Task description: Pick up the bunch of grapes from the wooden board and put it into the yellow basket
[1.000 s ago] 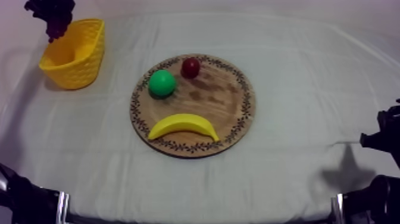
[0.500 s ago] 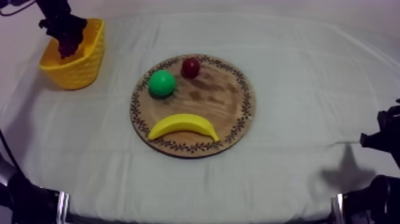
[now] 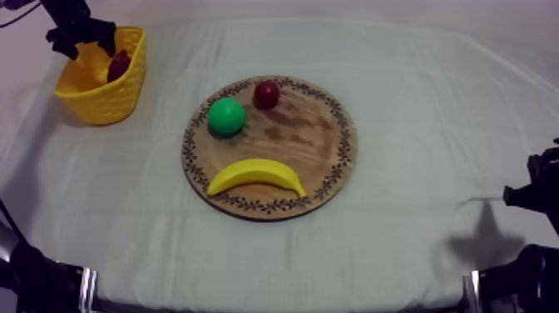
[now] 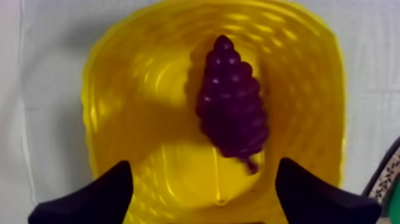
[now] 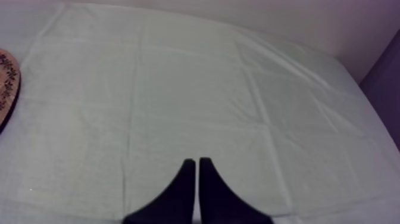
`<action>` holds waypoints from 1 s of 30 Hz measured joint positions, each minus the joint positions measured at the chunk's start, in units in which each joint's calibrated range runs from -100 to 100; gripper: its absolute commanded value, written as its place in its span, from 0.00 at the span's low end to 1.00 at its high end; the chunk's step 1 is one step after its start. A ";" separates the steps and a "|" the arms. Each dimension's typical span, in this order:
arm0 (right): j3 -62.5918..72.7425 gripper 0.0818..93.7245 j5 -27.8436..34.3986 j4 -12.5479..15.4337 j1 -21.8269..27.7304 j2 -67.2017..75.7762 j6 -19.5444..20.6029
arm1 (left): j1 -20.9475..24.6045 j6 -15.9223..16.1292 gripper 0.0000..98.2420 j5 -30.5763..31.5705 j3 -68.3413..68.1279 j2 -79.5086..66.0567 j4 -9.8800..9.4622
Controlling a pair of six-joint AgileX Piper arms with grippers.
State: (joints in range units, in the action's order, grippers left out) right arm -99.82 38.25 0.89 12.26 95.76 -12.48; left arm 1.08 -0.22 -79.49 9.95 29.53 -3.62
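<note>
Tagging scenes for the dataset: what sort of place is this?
Probably a lab test bench, not a home: a plain grey-white cloth spread as the work surface, toy fruit such as a banana on a wooden board, and a robot's left gripper over a yellow basket.

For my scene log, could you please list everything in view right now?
yellow basket: one, yellow, table's far left
bunch of grapes: one, dark purple, inside the basket
wooden board: one, brown, table centre
green fruit: one, green, board's left part
small red fruit: one, red, board's far part
banana: one, yellow, board's near edge
cloth: one, grey-white, over the table
left gripper: one, black, open above the basket
right gripper: one, black, shut, over bare cloth
</note>
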 measured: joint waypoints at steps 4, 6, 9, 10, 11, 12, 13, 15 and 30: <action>0.00 0.00 0.00 0.00 0.00 0.00 0.00 | -0.24 -0.51 0.62 3.04 -4.76 -5.23 0.57; 0.00 0.00 0.00 0.00 0.00 0.00 0.00 | -0.37 -0.75 0.50 5.32 -8.06 -8.35 1.08; 0.00 0.00 0.00 0.00 0.00 0.00 0.00 | -0.29 -1.23 0.37 9.91 -13.86 -14.45 1.67; 0.00 0.00 0.00 0.00 0.00 0.00 0.00 | -0.16 -1.23 0.34 11.39 -16.27 -16.71 2.00; 0.00 0.00 0.00 0.00 0.00 0.00 0.00 | -0.04 -1.04 0.31 13.46 -18.30 -18.60 2.24; 0.00 0.00 0.00 0.00 0.00 0.00 0.00 | 0.22 -0.73 0.28 15.70 -20.93 -21.10 2.65; 0.00 0.00 0.00 0.00 0.00 0.00 0.00 | 0.40 -0.36 0.26 18.06 -23.76 -23.69 2.92; 0.00 0.00 0.00 0.00 0.00 0.00 0.00 | 0.72 0.43 0.21 22.26 -29.71 -28.47 3.11; 0.00 0.00 0.00 0.00 0.00 0.00 -0.01 | -0.93 0.22 0.00 53.28 -77.31 -69.65 3.07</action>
State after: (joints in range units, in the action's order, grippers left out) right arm -99.82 38.25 0.89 12.26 95.76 -12.48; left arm 0.15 0.00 -26.21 -67.36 -40.12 -0.55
